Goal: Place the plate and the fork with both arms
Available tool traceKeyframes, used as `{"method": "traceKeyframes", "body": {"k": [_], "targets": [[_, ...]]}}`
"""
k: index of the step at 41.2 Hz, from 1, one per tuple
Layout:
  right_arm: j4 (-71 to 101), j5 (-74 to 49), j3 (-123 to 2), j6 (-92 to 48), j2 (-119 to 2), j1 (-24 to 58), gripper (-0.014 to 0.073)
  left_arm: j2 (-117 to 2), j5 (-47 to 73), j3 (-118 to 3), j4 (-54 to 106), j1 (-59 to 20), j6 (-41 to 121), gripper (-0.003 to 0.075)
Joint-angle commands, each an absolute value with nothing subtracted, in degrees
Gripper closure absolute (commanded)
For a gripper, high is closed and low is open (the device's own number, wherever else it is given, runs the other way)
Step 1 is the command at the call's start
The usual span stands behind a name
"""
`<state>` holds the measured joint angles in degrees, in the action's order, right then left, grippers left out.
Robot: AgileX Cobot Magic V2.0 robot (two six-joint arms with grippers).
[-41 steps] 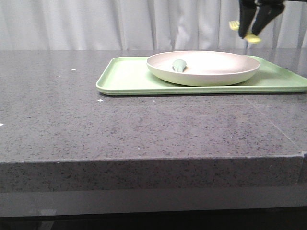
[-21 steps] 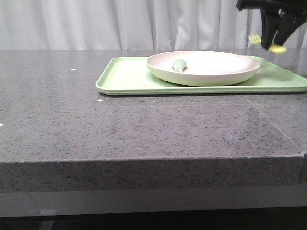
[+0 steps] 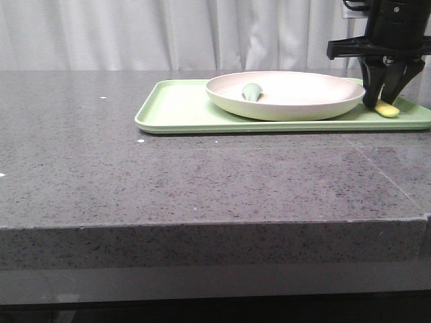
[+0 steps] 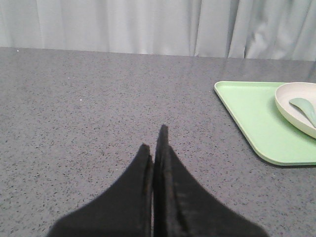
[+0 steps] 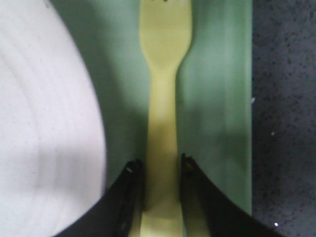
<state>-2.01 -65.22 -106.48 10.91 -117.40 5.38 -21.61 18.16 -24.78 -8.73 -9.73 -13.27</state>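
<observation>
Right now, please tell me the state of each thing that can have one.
plate: upright on the green tray, holding a spoon.
fork: lying flat on the tray beside the plate, handle between the fingers.
right hand: around the fork handle.
left hand: shut, empty, above the table.

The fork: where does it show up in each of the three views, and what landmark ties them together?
Front view: the fork is at the far right, low over the tray, between the right claw tips.
Left wrist view: not in it.
Right wrist view: the fork runs up the middle, beside the plate.
Shared landmark: the green tray.
</observation>
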Motion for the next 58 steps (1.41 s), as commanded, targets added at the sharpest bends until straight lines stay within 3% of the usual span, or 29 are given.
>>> {"method": "traceKeyframes", "body": {"k": [1, 10, 19, 34, 39, 54, 58], "targets": [[-3.2, -64.7, -108.1, 10.2, -114.1, 5.1, 0.0490, -21.9, 13.4, -26.5, -8.9, -9.6, -13.3, 0.0738], [-3.3, -64.8, -108.1, 10.2, -114.1, 5.1, 0.0476, -21.9, 13.4, -26.5, -8.9, -9.6, -13.3, 0.0738], [-3.3, -64.9, -108.2, 10.2, -114.0, 5.1, 0.0300, -21.9, 13.4, -26.5, -8.9, -9.6, -13.3, 0.0738], [-4.2, -65.4, -108.2, 10.2, -111.1, 4.8, 0.0306, -21.9, 13.4, -26.5, -8.9, -9.6, -13.3, 0.0738], [-4.2, -66.8, -108.2, 10.2, -108.8, 4.2, 0.0365, -21.9, 13.4, -26.5, -8.9, -9.6, -13.3, 0.0738], [-4.1, -66.6, -108.2, 10.2, -99.8, 4.1, 0.0708, -21.9, 13.4, -26.5, -8.9, -9.6, -13.3, 0.0738], [-4.1, -66.3, -108.2, 10.2, -96.6, 4.2, 0.0706, -21.9, 13.4, -26.5, -8.9, -9.6, -13.3, 0.0738]]}}
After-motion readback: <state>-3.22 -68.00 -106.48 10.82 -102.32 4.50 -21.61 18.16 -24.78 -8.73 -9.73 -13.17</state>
